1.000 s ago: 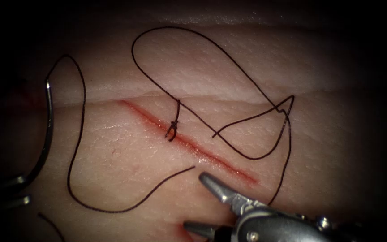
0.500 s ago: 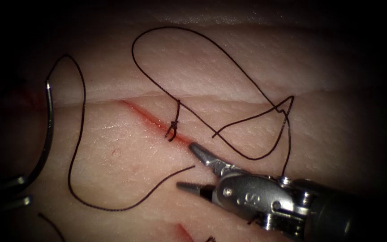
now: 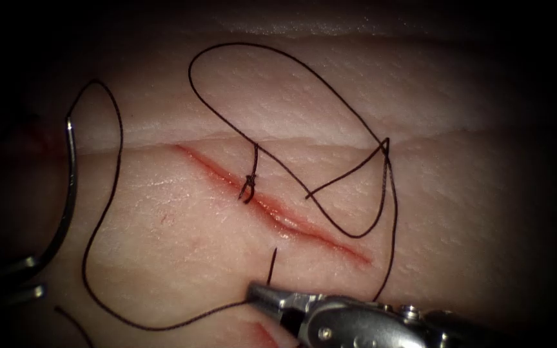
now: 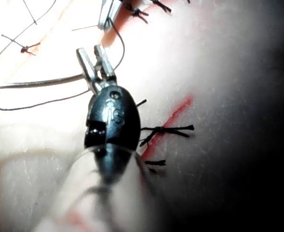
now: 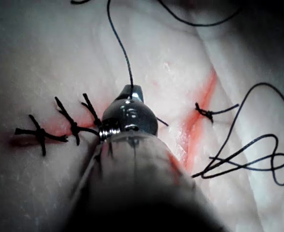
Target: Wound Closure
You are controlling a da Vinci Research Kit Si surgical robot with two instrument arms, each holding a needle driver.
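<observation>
Right tool: silver wristed needle driver of the right arm (image 3: 260,294) at the near edge of the tissue, jaws clenched on the dark thread close to its free end, a short tail standing up from the tips; a second ago the jaws were apart over the cut and that end lay loose.
Left tool: steel needle driver of the left arm (image 4: 97,65) at the left edge of the tissue, jaws clamped on the needle's lower curve.
Needle: thin curved steel needle (image 3: 70,187), well left of the cut, lying outside the tissue.
Thread: long dark suture thread (image 3: 291,64), loose loops on both sides of the cut.
Knot: small dark tied stitch (image 3: 249,182) across the red, slanting cut (image 3: 317,232) in the pale pork tissue (image 3: 175,212).
Doing it well: in my judgement, grip firmly near the end and keep clear of the loops to the right.
</observation>
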